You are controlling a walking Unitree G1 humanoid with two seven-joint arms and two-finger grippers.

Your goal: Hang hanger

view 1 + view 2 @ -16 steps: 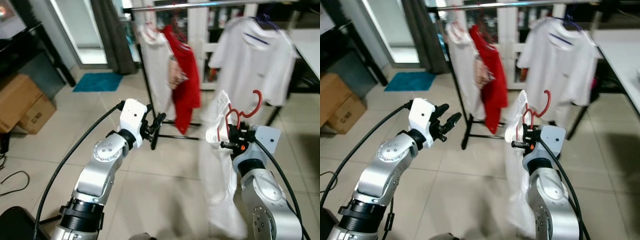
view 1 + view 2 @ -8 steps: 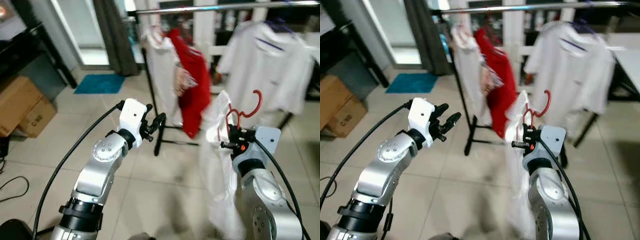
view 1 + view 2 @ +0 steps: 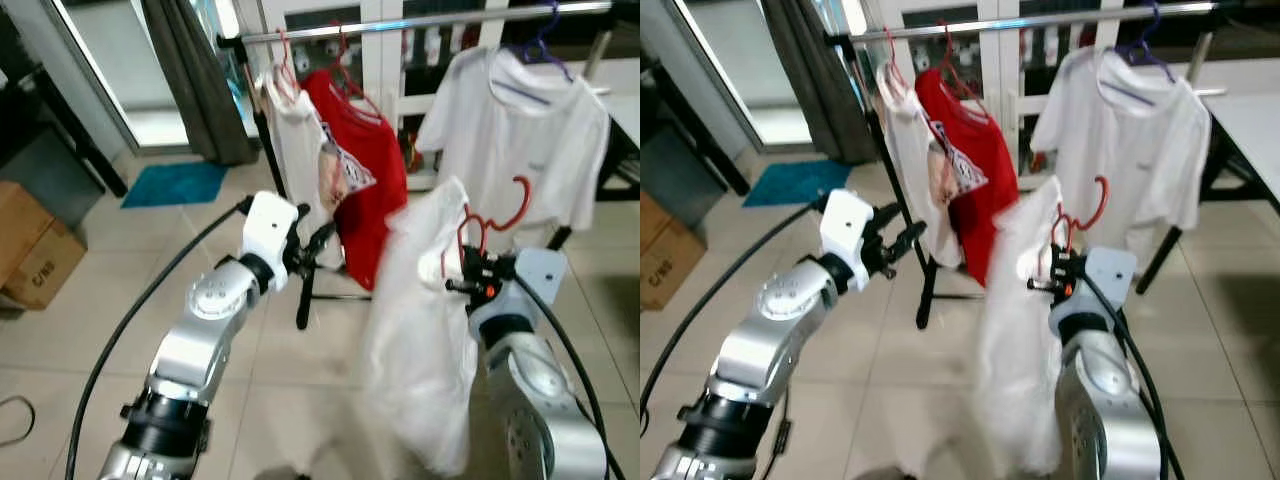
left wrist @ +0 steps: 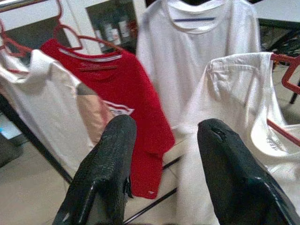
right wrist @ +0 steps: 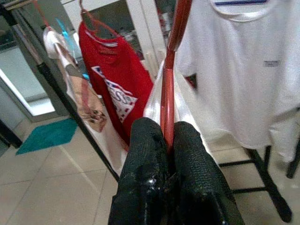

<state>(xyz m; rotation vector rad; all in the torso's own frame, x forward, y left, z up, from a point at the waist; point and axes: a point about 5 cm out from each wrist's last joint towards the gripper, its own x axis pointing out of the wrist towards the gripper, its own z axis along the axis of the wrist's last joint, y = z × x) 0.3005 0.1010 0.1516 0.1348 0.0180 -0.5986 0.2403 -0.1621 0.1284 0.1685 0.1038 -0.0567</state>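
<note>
Head view: red plastic hanger [image 3: 488, 222] carrying a limp white shirt [image 3: 420, 340], raised below the metal rail [image 3: 420, 20]. Left wrist: left gripper [image 4: 161, 136] fingers spread, empty. Right wrist: right gripper [image 5: 168, 136] fingers clenched on the hanger's thin stem.

Short, unclear black lettering on the cardboard box [image 3: 40, 268].

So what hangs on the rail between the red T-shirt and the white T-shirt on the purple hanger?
Nothing: that stretch of rail between the red T-shirt and the white T-shirt is bare, as the left eye view shows.
</note>
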